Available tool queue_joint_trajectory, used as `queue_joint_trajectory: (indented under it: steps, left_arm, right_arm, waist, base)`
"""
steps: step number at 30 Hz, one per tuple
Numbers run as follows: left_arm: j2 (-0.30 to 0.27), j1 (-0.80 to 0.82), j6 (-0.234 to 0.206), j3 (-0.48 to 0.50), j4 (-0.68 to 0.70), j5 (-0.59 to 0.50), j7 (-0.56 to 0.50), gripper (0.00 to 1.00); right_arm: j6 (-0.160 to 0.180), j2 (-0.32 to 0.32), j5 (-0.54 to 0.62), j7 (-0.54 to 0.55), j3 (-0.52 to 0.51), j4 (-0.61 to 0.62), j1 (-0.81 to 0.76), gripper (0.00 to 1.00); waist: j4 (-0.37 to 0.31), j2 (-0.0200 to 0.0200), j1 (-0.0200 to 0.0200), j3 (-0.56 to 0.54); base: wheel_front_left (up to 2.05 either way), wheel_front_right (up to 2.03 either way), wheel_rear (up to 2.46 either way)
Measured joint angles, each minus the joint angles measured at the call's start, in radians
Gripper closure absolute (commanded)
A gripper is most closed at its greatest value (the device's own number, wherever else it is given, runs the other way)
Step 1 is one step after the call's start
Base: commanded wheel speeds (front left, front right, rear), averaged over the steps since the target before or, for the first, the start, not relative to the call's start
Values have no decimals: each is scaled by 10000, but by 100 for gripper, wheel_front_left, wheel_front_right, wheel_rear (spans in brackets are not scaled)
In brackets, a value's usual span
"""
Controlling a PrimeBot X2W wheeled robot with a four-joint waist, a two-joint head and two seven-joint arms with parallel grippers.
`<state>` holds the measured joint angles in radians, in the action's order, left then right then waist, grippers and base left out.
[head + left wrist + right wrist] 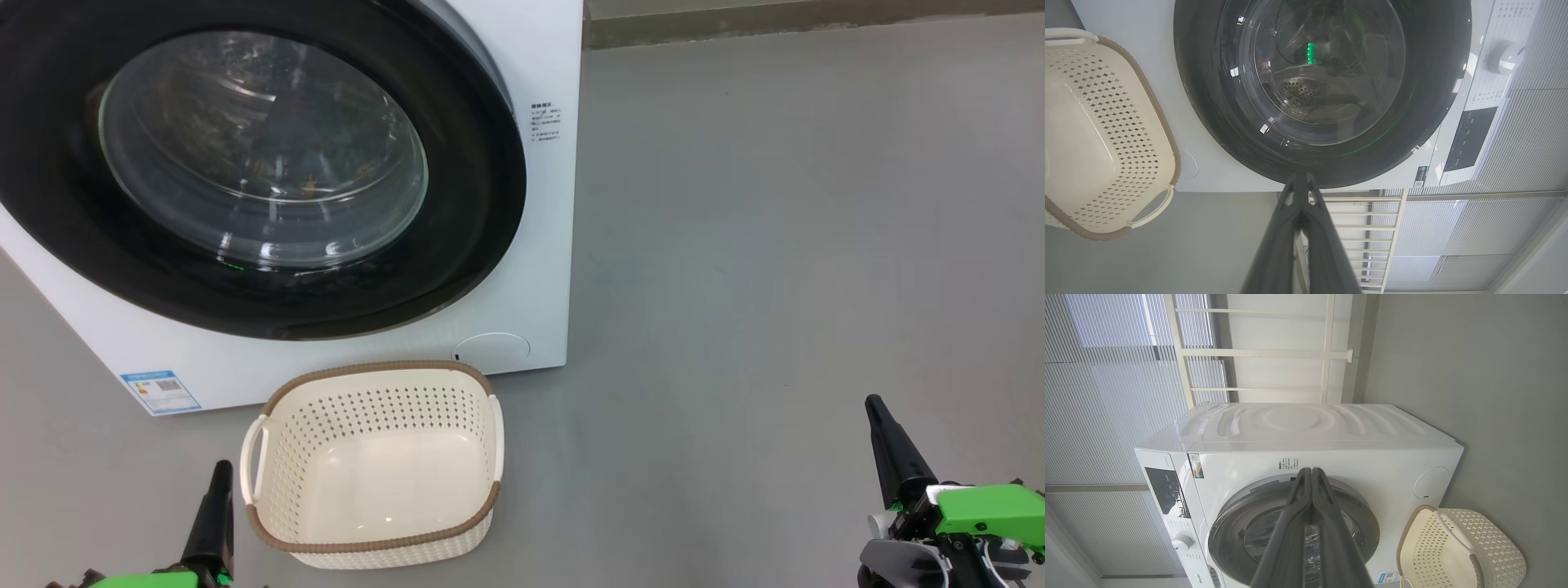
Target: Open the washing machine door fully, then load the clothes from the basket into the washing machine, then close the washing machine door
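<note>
I see my left claw and right claw both pinched closed, gripping nothing. The washing machine door sits closed on the washing machine, with the basket on the floor just in front.

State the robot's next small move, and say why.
Probably just pull both arms back to rest. The washing machine door sits shut on the washing machine, the basket is empty, and the left tool and right tool are shut, holding nothing. The job looks finished, though I cannot tell what is inside.
</note>
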<state>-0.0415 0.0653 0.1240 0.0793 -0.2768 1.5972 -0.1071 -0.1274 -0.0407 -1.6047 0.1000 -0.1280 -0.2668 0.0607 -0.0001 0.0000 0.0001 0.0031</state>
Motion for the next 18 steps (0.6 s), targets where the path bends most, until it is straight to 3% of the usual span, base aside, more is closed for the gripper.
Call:
queue_joint_trajectory:
  steps: [18]
  left_arm:
    - [4, 0, 0, 23, 2, 25, 0, 100]
  right_arm:
    - [0, -2, -65, 29, -6, -21, 33, 100]
  waist:
    - [0, 0, 0, 0]
  base:
    - [0, 0, 0]
